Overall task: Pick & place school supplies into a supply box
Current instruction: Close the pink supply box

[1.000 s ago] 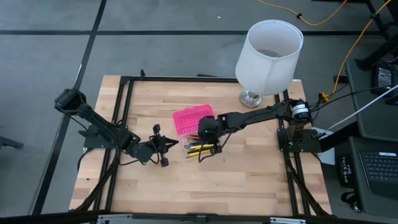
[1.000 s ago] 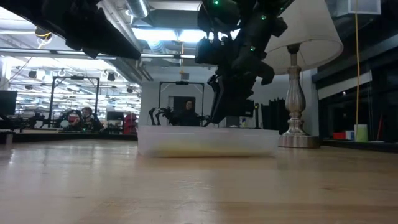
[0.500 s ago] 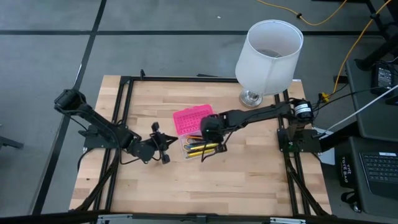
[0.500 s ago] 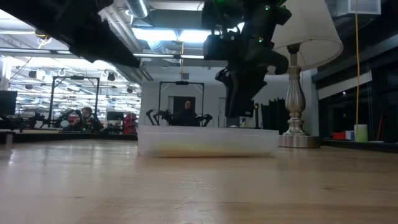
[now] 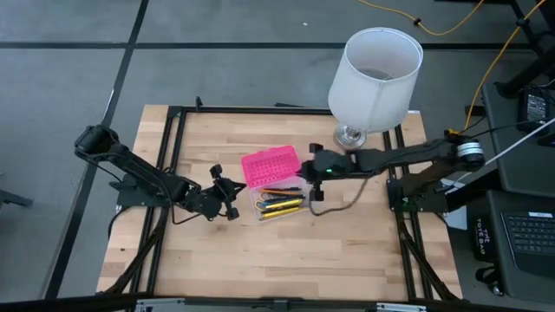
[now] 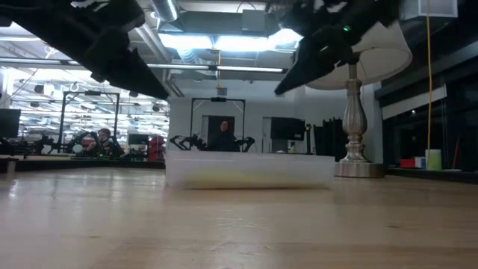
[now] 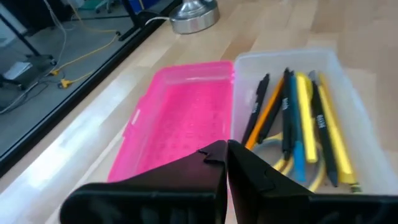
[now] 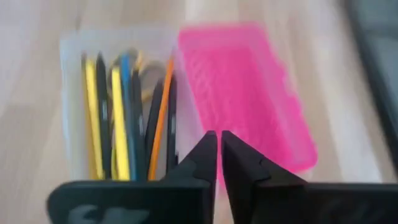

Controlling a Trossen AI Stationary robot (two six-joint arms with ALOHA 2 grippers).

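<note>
You are looking straight down on a wooden table (image 5: 347, 251) with a black frame around it. Near the middle of the frame sits the supply box (image 5: 282, 201): a clear tray with its pink lid (image 5: 270, 165) folded open, lying flat just above and to the left of the tray. Inside the tray, pens and pencils (image 5: 279, 205) lie side by side, yellow, blue, orange and black; a yellow loop under them may be the scissors' handle, though it is too blurred to be sure.

Your right gripper (image 5: 316, 171) hangs just right of the tray's upper corner. In its wrist view the fingers (image 8: 200, 163) are almost touching, with only a thin slit between them, and nothing is held. Your left gripper (image 5: 227, 192) sits left of the tray, near its edge, fingers (image 7: 205, 168) pressed together and empty.

A white lamp (image 5: 375, 74) stands at the upper right of the table.

No loose supplies show on the tabletop, so the placing step looks finished. The likely next move is closing the lid: you would need to get a finger under the pink edge and swing it over without tipping the light tray.
</note>
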